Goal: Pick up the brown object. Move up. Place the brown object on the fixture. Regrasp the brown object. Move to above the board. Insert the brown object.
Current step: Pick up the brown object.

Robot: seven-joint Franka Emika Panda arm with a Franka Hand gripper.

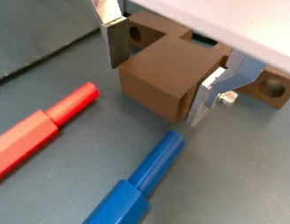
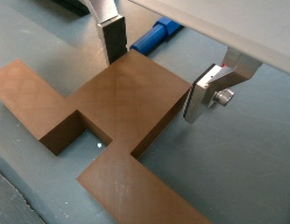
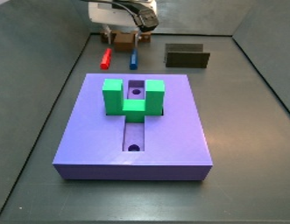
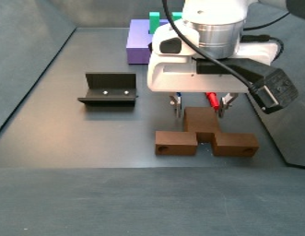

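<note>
Pretty even, soft overhead light, floor reads dull grey. In a wrist view the orange-brown wooden block (image 2: 106, 131) is sharp enough, with a thin dark shadow just under its edges. The gripper (image 2: 159, 66) sits over it, silver finger plates slightly blown out and fuzzy.

In a side view the gripper (image 3: 121, 33) hides little of the brown object (image 3: 119, 38), too small to read. The red peg (image 1: 39, 128) and blue peg (image 1: 137, 185) run off the frame edge in a wrist view.
</note>
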